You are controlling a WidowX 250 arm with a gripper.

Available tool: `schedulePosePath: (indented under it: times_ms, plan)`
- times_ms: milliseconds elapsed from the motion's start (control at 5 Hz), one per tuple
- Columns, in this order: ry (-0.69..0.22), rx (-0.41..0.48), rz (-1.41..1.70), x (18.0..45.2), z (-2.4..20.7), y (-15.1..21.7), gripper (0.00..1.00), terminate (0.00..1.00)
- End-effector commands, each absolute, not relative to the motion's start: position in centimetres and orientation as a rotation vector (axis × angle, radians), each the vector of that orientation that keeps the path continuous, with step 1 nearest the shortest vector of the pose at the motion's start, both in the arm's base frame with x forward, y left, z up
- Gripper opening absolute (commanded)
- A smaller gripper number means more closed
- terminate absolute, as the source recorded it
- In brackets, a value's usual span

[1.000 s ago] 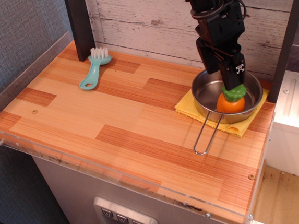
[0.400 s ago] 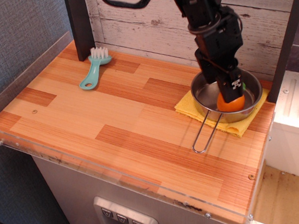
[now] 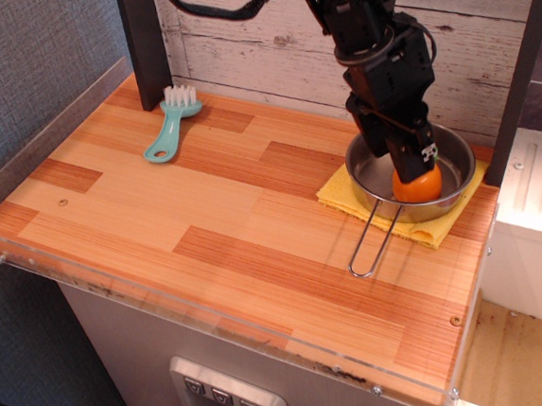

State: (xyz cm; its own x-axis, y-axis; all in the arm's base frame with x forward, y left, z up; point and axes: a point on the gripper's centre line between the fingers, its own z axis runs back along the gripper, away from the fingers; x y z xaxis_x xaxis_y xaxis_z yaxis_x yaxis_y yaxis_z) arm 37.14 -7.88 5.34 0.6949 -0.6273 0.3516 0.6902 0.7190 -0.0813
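orange toy [image 3: 420, 187] in pan [image 3: 370, 169], under tool [image 3: 424, 158]

The striped wooden worktop [image 3: 205, 209] carries a small teal plastic brush with white bristles [image 3: 171, 124] at the back left and a yellow cloth [image 3: 335, 195] at the right.

The black robot gripper [image 3: 419, 155] is pressing onto the orange round toy fruit [image 3: 418, 186] sitting inside the shiny steel pan [image 3: 365, 168], which is resting on a yellow cloth [image 3: 336, 195].
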Motion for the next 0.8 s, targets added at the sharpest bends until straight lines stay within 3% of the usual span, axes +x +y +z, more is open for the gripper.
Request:
schedulePosePath:
  times_ms: [0,400,600]
  plan:
    - [-0.382,-0.207,-0.758,36.7,7.6,-8.2,0.00,0.00]
    - [-0.539,-0.256,-0.658,37.1,7.1,-8.9,0.00,0.00]
    - [-0.463,-0.190,-0.410,33.0,12.1,-4.0,0.00,0.00]
